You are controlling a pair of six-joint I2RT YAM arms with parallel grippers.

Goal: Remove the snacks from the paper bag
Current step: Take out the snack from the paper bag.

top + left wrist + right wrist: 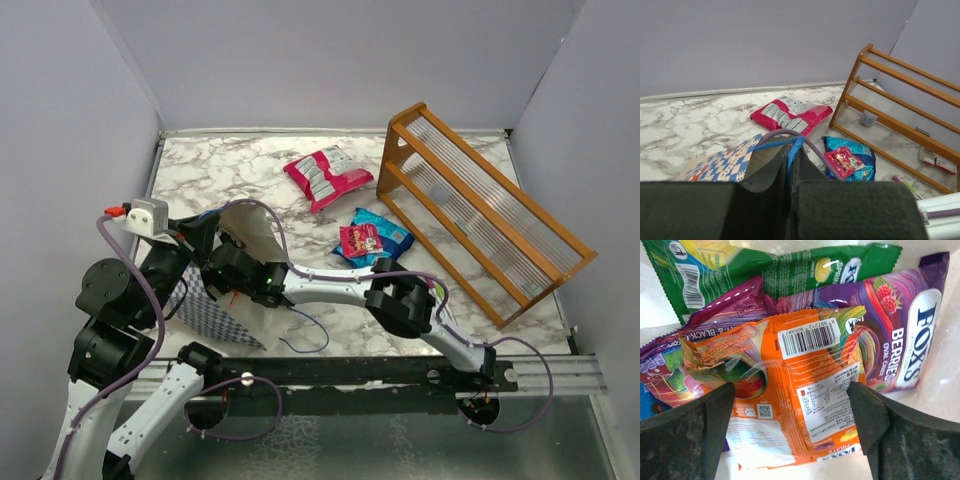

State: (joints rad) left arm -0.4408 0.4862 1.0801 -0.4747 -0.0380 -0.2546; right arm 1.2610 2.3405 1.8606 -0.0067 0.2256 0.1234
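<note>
Packets first: glossy crinkly film, flat pillow shapes with crimped ends. Right wrist view looks into the cream inside of the paper bag (215,318). An orange packet (805,340) lies on top, barcode up. A purple berry packet (900,335) sits under it to the right, a green packet (790,270) lies across the back, and a magenta one (725,310) is at the left.

Right pincer (790,400) is spread wide, one finger on each side of the orange packet. Can't tell if the pads touch the film.

The bag is boxy paper, blue-and-white check outside. It sits at the left of the counter (220,170) with the right arm reaching into its mouth.

Left pincer (790,165) is pressed together on a blue strap at the bag's rim, with a purple cable (805,142) arcing just past it.

Room: bare marble-pattern counter runs behind the bag to the back wall, with another strip between the bag and the loose packets. Grey walls close in on the left, back and right.

Already out on the counter are a pink-and-white packet (325,177) mid-back and a blue packet (392,238) with a small red packet (358,240) on it, near the right arm's elbow.

An orange wooden slatted rack (480,215) with ribbed clear panels lies skewed across the right side, just beside the blue packet.
</note>
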